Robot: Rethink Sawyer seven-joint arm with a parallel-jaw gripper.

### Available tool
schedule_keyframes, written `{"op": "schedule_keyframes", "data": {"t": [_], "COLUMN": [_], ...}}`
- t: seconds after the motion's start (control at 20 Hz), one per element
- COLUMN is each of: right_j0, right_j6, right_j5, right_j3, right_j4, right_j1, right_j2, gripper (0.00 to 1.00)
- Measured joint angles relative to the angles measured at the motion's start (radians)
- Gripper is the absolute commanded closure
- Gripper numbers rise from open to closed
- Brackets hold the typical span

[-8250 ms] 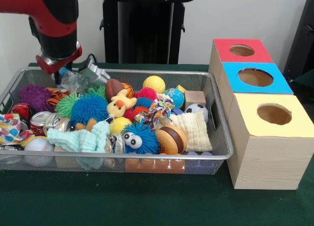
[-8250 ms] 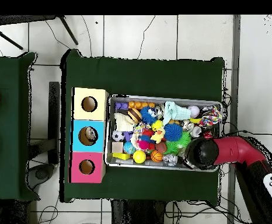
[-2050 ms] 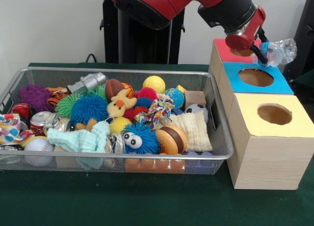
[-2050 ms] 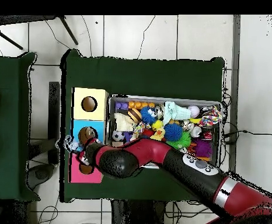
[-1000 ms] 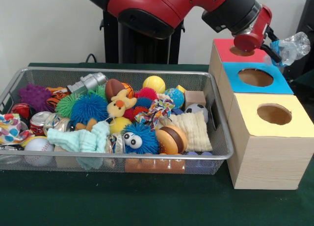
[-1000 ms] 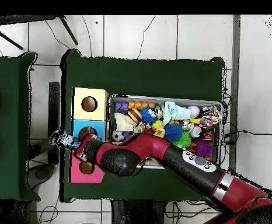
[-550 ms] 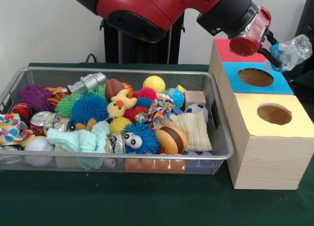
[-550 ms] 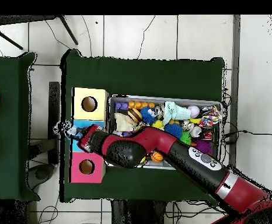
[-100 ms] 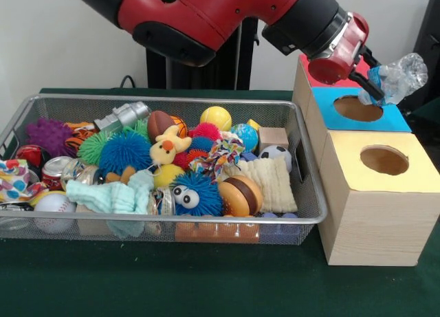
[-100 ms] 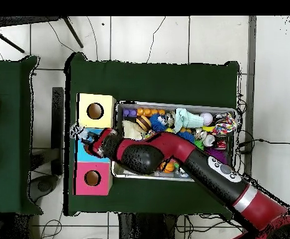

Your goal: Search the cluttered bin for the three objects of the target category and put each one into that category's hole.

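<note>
Now the gripper — clamped on the crumpled plastic bottle — has swung from the toy basket toward the blue hole.

Pale wall, tiled floor, green-clothed table

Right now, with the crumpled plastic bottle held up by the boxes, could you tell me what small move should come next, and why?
Probably a short shift back over the blue box's hole. The gripper, its jaws shut on the crumpled plastic bottle, holds it above that box's outer edge, not over the opening, so releasing now would likely miss.
</note>
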Motion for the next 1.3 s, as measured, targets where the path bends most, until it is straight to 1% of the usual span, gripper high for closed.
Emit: {"op": "schedule_keyframes", "data": {"t": [0.3, 0.6, 1.3], "right_j0": [-0.008, -0.008, -0.008], "right_j6": [-0.033, -0.042, -0.044], "right_j5": [0.015, 0.015, 0.028], "right_j3": [-0.005, -0.005, -0.005], "right_j4": [-0.001, -0.038, -0.082], "right_j1": [0.042, 0.077, 0.117], "right_j2": [0.001, 0.001, 0.001], "gripper": [1.00, 1.00, 1.00]}}
